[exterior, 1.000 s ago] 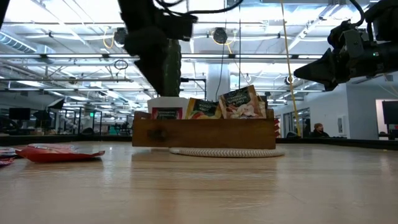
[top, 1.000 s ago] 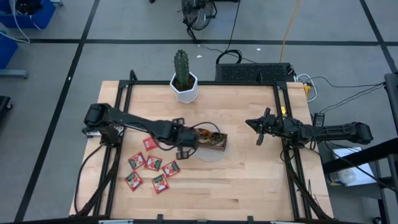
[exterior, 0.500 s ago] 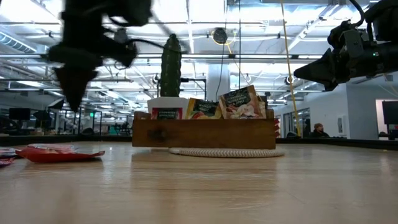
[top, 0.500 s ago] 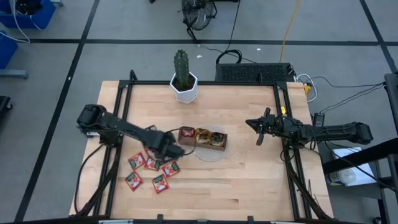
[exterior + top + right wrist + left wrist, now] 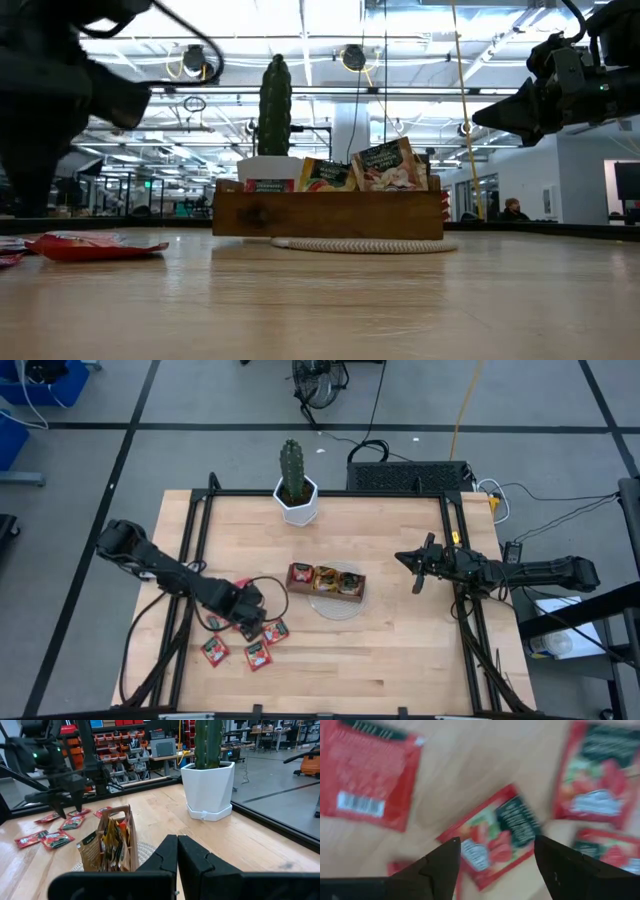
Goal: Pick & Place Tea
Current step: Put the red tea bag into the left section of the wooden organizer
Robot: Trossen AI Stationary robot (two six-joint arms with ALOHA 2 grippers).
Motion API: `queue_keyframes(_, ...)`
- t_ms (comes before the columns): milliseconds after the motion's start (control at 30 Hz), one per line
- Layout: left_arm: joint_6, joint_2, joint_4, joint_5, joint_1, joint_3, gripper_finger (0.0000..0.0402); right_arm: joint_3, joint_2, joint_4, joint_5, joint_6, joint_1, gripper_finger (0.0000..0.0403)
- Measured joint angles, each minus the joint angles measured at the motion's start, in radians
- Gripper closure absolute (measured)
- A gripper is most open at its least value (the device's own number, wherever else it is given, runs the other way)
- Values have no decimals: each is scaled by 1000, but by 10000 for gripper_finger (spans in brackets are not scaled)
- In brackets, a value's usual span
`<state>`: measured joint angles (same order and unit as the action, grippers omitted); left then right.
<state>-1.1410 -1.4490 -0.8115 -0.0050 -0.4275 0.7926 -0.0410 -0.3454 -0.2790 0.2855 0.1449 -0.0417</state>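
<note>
Red sachets (image 5: 496, 836), label print blurred, between open left fingers (image 5: 442, 865).

A green column cactus (image 5: 291, 468) stands upright in a white hexagonal pot (image 5: 298, 501) near the far edge of the light wooden table (image 5: 400, 640). A round pale woven mat (image 5: 333, 607) lies mid-table.

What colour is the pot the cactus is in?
The pot is white. The right wrist view shows it best.
</note>
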Motion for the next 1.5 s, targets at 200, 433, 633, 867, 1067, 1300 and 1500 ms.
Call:
queue_keyframes(200, -70, -1, -6, 12, -14, -55, 162, 0, 0, 0, 0, 0, 0, 403)
queue_keyframes(433, -115, -1, -6, 31, -14, -94, 158, 0, 0, 0, 0, 0, 0, 403)
queue_keyframes(633, -97, -1, 63, 40, -14, -96, 158, 0, 0, 0, 0, 0, 0, 403)
queue_keyframes(867, -58, -1, 172, 40, -13, -96, 159, 0, 0, 0, 0, 0, 0, 403)
queue_keyframes(1067, 12, -2, 164, 40, -14, -96, 170, 0, 0, 0, 0, 0, 0, 403)
queue_keyframes(1300, 397, -2, 189, 2, -14, -96, 184, 0, 0, 0, 0, 0, 0, 403)
queue_keyframes(1500, 792, -2, 238, -6, -14, -96, 198, 0, 0, 0, 0, 0, 0, 403)
